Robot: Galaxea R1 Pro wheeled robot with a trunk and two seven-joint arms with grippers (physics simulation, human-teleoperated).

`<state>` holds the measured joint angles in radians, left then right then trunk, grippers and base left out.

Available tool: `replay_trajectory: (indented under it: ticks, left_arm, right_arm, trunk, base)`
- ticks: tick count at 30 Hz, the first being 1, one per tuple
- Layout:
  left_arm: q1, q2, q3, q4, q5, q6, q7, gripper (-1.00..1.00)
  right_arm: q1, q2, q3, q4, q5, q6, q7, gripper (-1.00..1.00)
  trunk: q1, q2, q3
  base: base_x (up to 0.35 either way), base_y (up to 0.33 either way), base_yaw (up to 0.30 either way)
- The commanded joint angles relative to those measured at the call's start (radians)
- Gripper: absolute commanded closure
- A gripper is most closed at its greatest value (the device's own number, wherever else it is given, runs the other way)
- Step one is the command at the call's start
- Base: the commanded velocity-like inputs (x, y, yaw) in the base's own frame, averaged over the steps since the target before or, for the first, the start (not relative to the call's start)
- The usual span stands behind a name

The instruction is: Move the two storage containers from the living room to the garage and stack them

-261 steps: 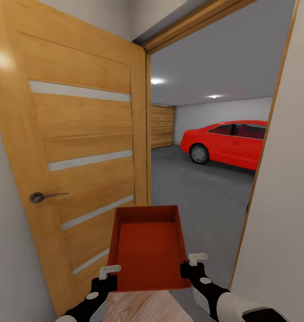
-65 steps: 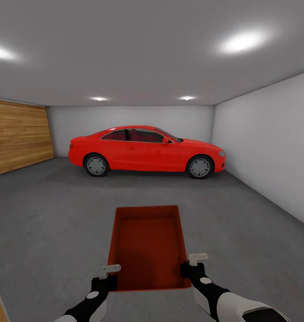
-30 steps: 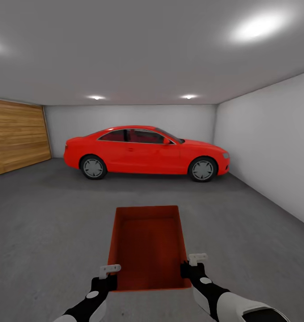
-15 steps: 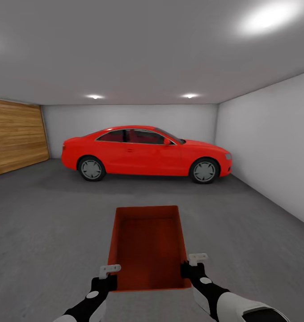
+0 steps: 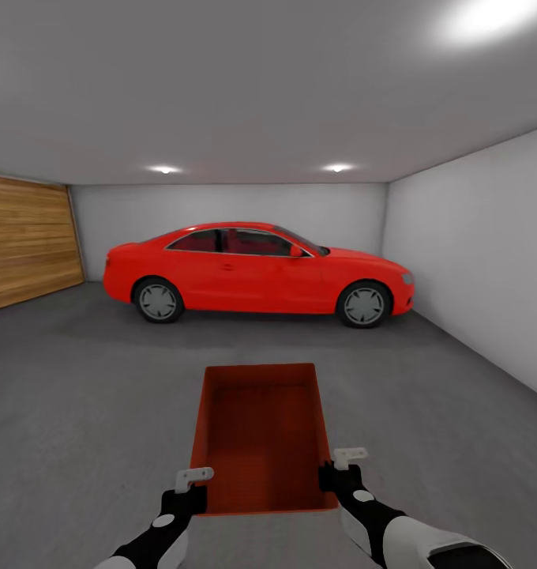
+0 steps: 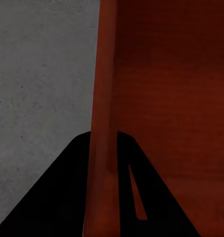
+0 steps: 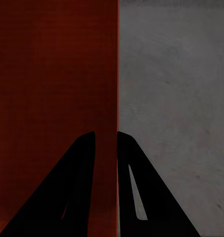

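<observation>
While you hold storage container [image 5: 262,435] out front above floor [image 5: 79,411], left gripper [image 5: 191,484] jaws clamp its left wall near corner, one finger each side; right gripper [image 5: 339,466] jaws clamp right wall likewise. Container level, open top up, nothing inside. You stand in garage. Beyond: red car [image 5: 257,273] side-on before white back wall; wooden door [image 5: 28,241] far left.

Red coupe [image 5: 257,273] sits side-on at the back white wall [image 5: 229,207], wooden garage door [image 5: 28,241] off left, two ceiling lights [image 5: 164,169] glowing overhead.
</observation>
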<state>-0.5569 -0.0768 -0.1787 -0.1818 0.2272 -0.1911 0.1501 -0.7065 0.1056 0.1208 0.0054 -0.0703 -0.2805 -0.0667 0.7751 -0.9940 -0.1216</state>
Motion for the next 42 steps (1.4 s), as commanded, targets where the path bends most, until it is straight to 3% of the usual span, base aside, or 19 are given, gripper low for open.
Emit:
replay_trajectory:
  ticks: [1, 42]
  left_arm:
    - [-0.001, 0.0, 0.004, -0.004, -0.005, -0.017, -0.001, 1.0]
    - [-0.001, 0.0, 0.002, -0.004, -0.005, -0.016, -0.001, 1.0]
  right_arm:
    - [-0.001, 0.0, -0.021, 0.004, -0.013, -0.003, -0.001, 1.0]
    - [-0.001, 0.0, -0.021, 0.004, -0.013, -0.003, -0.001, 1.0]
  trunk:
    - [0.001, -0.001, -0.001]
    - [0.001, -0.001, -0.001]
  base:
    - [0.321, 0.0, 0.0]
    - [0.321, 0.0, 0.0]
